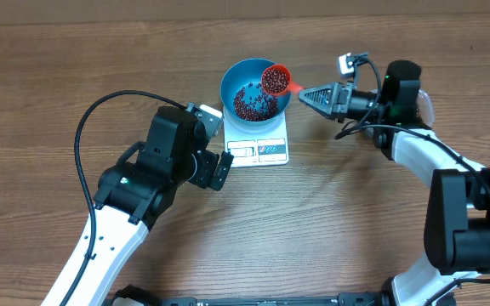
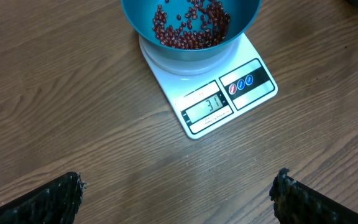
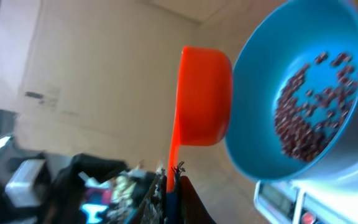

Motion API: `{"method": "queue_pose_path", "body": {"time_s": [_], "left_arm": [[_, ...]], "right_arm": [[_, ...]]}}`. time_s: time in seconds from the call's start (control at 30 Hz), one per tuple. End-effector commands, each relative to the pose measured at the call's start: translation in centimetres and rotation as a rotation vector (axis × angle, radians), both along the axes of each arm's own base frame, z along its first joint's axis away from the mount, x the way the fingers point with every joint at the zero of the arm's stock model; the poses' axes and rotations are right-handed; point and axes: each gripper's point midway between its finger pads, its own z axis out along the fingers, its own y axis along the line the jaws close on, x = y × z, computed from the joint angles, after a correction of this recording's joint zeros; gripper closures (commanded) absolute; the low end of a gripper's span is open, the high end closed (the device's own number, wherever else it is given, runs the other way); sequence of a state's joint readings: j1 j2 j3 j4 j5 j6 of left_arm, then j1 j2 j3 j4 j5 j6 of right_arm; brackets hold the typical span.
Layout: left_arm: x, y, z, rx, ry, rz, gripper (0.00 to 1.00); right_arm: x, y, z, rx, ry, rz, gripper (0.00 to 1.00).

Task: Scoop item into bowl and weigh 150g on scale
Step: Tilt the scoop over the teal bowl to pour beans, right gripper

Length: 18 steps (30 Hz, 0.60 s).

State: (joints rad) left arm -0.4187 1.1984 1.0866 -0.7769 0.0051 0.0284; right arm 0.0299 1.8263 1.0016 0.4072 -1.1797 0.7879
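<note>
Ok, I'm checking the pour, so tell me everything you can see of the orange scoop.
The orange scoop looks like smooth plastic: a round cup with a thin flat handle. The right claw is shut on the handle's end. The cup faces up, loaded with dark red beans, and hangs over the right rim of the blue bowl. Whether it touches that rim is unclear.

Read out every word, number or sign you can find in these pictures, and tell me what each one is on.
"31": on the display of the white scale, seen from the left wrist.
Signs on the three round buttons beside the display: too small to read.
Fine print around the display: blurred, not readable.
Blue bowl and orange scoop: no writing visible.
</note>
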Motion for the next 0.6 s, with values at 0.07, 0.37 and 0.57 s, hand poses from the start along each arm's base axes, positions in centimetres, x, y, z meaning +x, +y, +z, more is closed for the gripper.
{"method": "queue_pose_path", "body": {"time_s": [0.07, 0.37, 0.57], "left_arm": [[0.1, 0.1, -0.3, 0.004, 0.005, 0.011, 0.00], [0.1, 0.1, -0.3, 0.004, 0.005, 0.011, 0.00], [0.1, 0.1, -0.3, 0.004, 0.005, 0.011, 0.01]], "right_arm": [[1.8, 0.4, -1.0, -0.167, -0.294, -0.058, 0.96], [1.8, 1.3, -1.3, -0.347, -0.705, 0.011, 0.96], [1.8, 1.3, -1.5, -0.436, -0.925, 0.057, 0.96]]}}
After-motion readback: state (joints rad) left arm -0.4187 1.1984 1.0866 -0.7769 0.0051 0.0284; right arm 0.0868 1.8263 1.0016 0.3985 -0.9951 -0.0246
